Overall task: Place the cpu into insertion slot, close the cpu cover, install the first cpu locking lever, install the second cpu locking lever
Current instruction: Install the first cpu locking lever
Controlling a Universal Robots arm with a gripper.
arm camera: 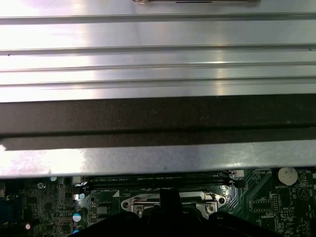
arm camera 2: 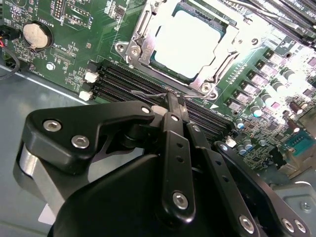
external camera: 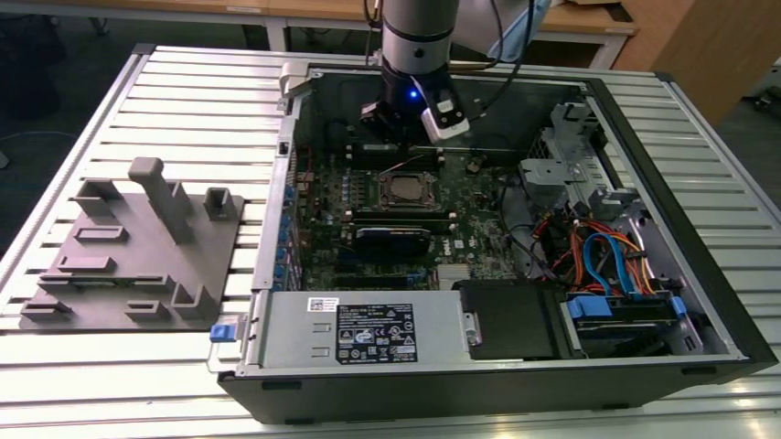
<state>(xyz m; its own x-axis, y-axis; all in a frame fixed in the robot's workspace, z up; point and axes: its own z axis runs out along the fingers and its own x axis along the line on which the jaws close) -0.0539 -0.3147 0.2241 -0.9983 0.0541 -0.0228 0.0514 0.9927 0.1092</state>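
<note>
A big open computer case [external camera: 720, 302] lies flat on the metal counter [external camera: 183, 91]. It fills the middle of the counter and the exterior view's right side. A grey plastic holder [external camera: 134, 247] with pegs sits near the counter's edge on the exterior view's left, apart from the case.

Inside the case is the green motherboard [external camera: 366, 229]. The insertion slot [arm camera 2: 165, 66] is on the half of the board nearer the counter's far edge. The cpu [arm camera 2: 190, 42] lies flat in the slot, and its shiny grey top faces up. The cpu cover [arm camera 2: 222, 61] is down over it. Its silver frame goes all around the chip.

The robot arm reaches down into the case at the far wall. The gripper [arm camera 2: 174, 101] is low over the board, just beside the slot and above the long black memory slots [arm camera 2: 128, 81]. Its jaws are narrow, with the tips pressed close together. A thin wire locking lever [arm camera 2: 148, 92] runs along next to the cover and meets the tips. I cannot tell if the jaws pinch it or just touch it.

A round silver battery [arm camera 2: 37, 34] sits on the board, well apart from the gripper.
</note>
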